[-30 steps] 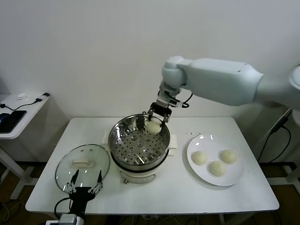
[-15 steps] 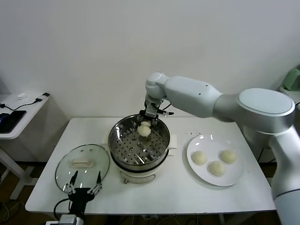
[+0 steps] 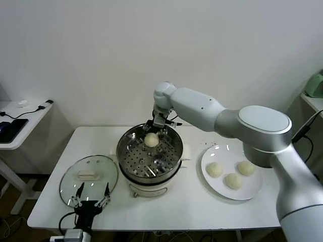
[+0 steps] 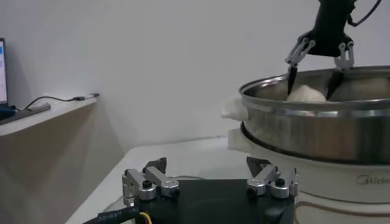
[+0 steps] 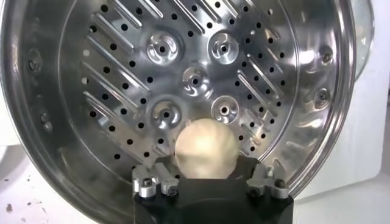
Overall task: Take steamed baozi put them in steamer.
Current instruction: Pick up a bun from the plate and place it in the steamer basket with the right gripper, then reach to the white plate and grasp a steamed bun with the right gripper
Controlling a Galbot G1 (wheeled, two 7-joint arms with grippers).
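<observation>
At frame centre, the right gripper [image 3: 152, 132] has just released one smooth, cream bun [image 3: 151, 139] low inside the shiny perforated steel steamer [image 3: 127, 160]. Three more round buns [image 3: 214, 169] sit on the flat white plate [image 3: 255, 191] at right. The left gripper [image 3: 90, 197] idles bottom left, fingers spread, empty.

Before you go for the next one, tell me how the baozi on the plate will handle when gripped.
The baozi look smooth, round and doughy, so probably soft and light; a hard squeeze would likely dent them. Being domed, one may roll or slide on the flat plate if nudged off-centre. The one the right end effector just released in the steamer seems intact, suggesting a gentle grip suffices.
</observation>
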